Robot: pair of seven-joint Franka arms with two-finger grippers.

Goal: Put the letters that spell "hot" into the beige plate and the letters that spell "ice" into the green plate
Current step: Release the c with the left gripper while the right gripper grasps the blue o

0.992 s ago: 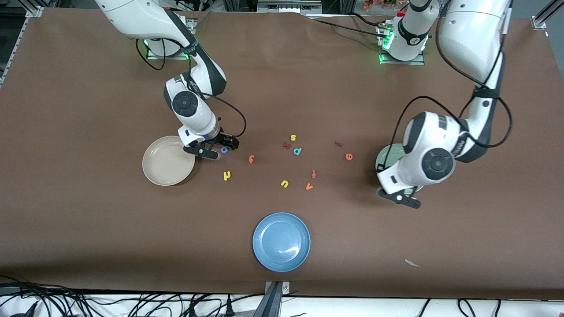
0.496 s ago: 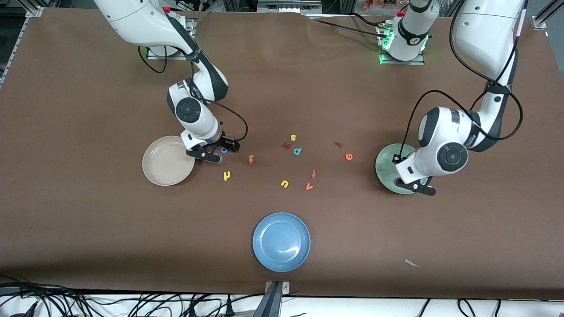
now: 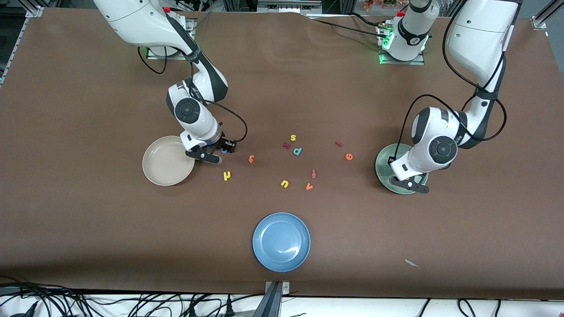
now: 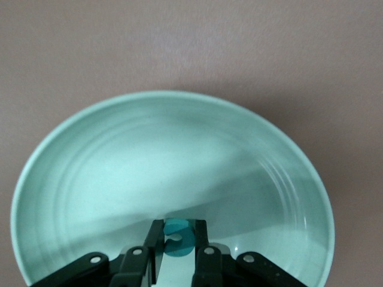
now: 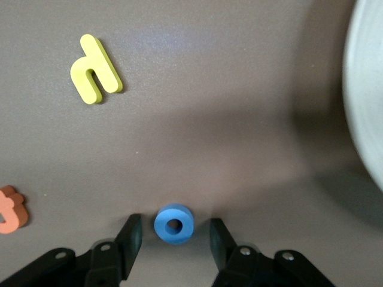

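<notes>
My right gripper (image 3: 218,152) is down at the table beside the beige plate (image 3: 167,160). It is open, with the blue o (image 5: 174,224) between its fingers (image 5: 128,236) and a gap on each side. The yellow h (image 3: 227,175) and orange t (image 3: 251,159) lie on the table close by. My left gripper (image 3: 410,185) hangs over the green plate (image 3: 383,169), shut on the teal c (image 4: 179,236). The orange e (image 3: 349,156) and dark red i (image 3: 339,143) lie on the table between the green plate and the letter cluster.
Loose letters lie mid-table: a teal p (image 3: 297,151), a yellow s (image 3: 293,138), a yellow u (image 3: 284,183), an orange v (image 3: 309,186) and a dark red f-like one (image 3: 313,173). A blue plate (image 3: 281,241) sits nearer the front camera.
My right gripper has settled lower around the blue o and its fingers have narrowed. My left gripper has carried the teal c from the plate's near rim to over the green plate.
</notes>
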